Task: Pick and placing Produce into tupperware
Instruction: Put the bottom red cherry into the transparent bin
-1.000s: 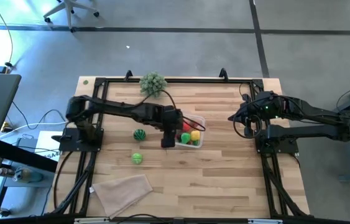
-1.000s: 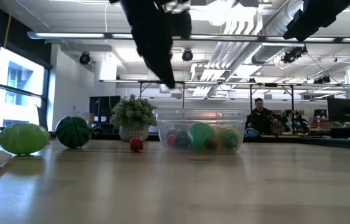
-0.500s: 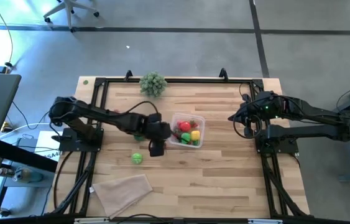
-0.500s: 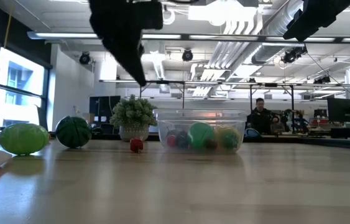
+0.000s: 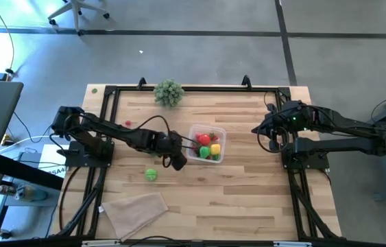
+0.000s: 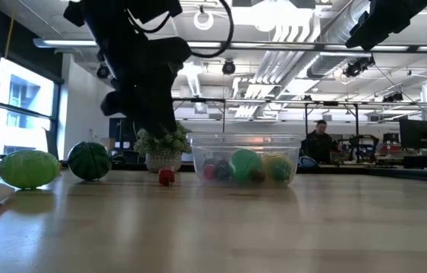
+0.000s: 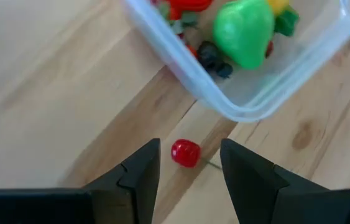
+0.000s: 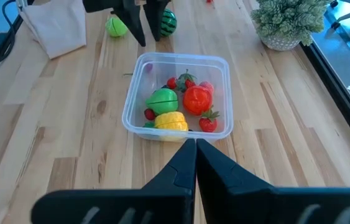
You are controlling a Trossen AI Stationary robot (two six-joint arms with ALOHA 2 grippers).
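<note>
Your left gripper hangs low over the table just beside the clear container, its fingers parted with nothing between them, a small red berry lying on the wood in the gap below. The container sits mid-table already holding a green piece, a red one, a yellow one and small berries, while a striped dark green ball and a light green ball lie loose near the left gripper. Your right gripper waits at the table's right side, fingers pressed together and empty.

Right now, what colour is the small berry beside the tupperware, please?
Red; the berry shows best in the left wrist view.
</note>
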